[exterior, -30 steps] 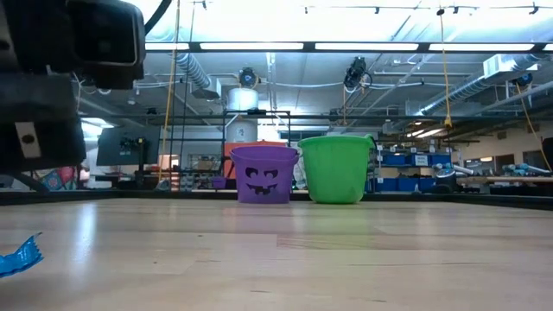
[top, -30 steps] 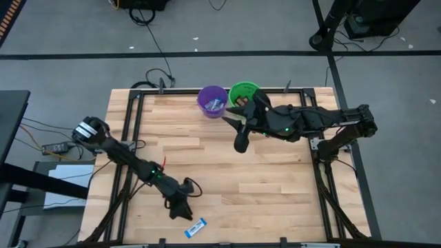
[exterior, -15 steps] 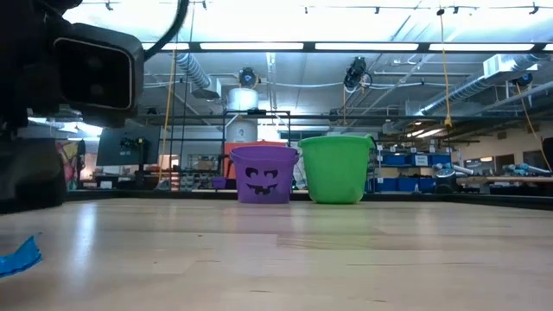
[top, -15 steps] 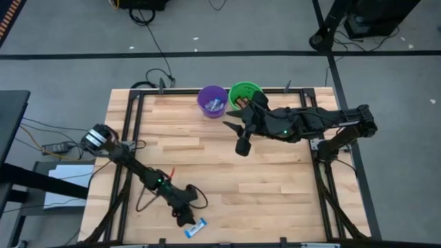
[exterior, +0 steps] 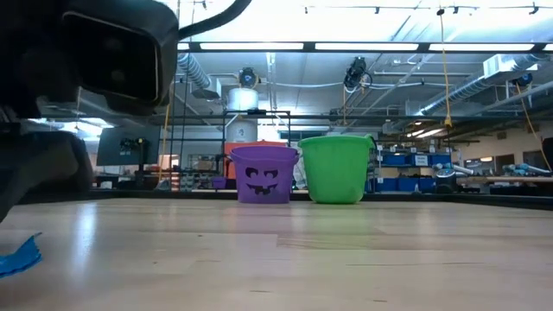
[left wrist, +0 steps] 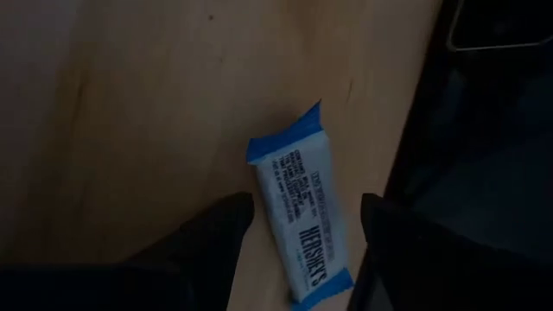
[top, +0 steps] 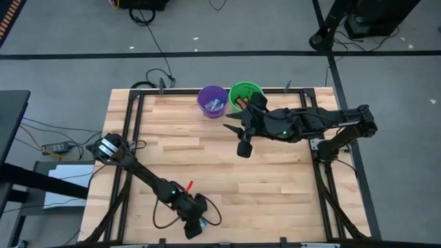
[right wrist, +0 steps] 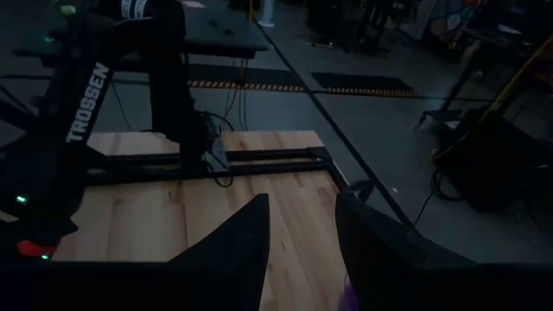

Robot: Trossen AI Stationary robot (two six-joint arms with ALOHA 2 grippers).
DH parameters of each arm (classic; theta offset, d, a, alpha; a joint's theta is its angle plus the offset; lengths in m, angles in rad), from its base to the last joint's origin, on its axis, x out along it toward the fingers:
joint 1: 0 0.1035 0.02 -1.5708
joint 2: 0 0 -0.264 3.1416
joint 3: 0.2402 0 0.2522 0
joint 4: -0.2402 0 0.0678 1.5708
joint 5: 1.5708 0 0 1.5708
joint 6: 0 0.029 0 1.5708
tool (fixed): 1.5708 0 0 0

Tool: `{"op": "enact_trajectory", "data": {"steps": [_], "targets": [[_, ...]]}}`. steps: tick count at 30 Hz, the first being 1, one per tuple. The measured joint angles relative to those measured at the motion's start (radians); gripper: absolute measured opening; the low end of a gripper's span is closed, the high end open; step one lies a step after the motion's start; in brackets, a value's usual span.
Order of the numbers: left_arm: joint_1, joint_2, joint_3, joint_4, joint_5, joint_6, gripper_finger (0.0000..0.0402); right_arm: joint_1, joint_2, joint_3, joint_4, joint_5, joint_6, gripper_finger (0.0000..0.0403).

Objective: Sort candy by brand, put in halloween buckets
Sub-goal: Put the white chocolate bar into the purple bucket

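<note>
A candy in a blue-and-white wrapper (left wrist: 302,212) lies flat on the wooden table close to its near edge; in the low view only its blue end (exterior: 19,255) shows. My left gripper (left wrist: 304,206) hangs over it, open, one finger on each side of the bar. In the high view the gripper (top: 195,224) covers the candy. The purple bucket (top: 212,100) and the green bucket (top: 243,93) stand side by side at the far edge, each with candy inside. My right gripper (top: 240,132) hovers open and empty just in front of the green bucket.
The table's dark metal frame (left wrist: 484,130) runs right beside the candy at the near edge. In the low view the buckets (exterior: 263,173) (exterior: 337,168) stand upright far back, with bare wood (exterior: 302,250) between them and the candy.
My left gripper has gone toward the table's near edge and to the right, sinking and tipping further downward, until it stands over the blue-and-white candy and hides it in the high view. The candy has stayed where it lay.
</note>
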Motion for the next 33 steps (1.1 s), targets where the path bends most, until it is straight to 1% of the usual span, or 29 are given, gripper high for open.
{"op": "enact_trajectory", "data": {"steps": [3, 6, 14, 22, 26, 33], "targets": [[-0.001, 0.015, 0.048, -0.095, -0.024, 0.014, 0.0243, 0.000, 0.000, 0.000, -0.008, -0.001, 0.000, 0.0146], [-0.001, 0.029, 0.078, -0.146, -0.027, 0.028, 0.0243, 0.000, 0.000, 0.000, -0.009, -0.023, 0.000, 0.0146], [-0.009, 0.094, 0.144, -0.184, -0.019, 0.033, 0.0243, 0.000, 0.000, 0.000, -0.009, -0.034, 0.000, 0.0146], [-0.012, 0.105, 0.145, -0.197, -0.055, 0.026, 0.0242, 0.000, 0.000, 0.000, -0.010, -0.040, 0.000, 0.0146], [-0.020, 0.114, 0.146, -0.211, -0.113, 0.039, 0.0228, 0.000, 0.000, 0.000, -0.009, -0.041, 0.000, 0.0146], [-0.017, 0.115, 0.145, -0.221, -0.124, 0.058, 0.0195, 0.000, 0.001, 0.000, -0.010, -0.045, 0.000, 0.0146]]}}
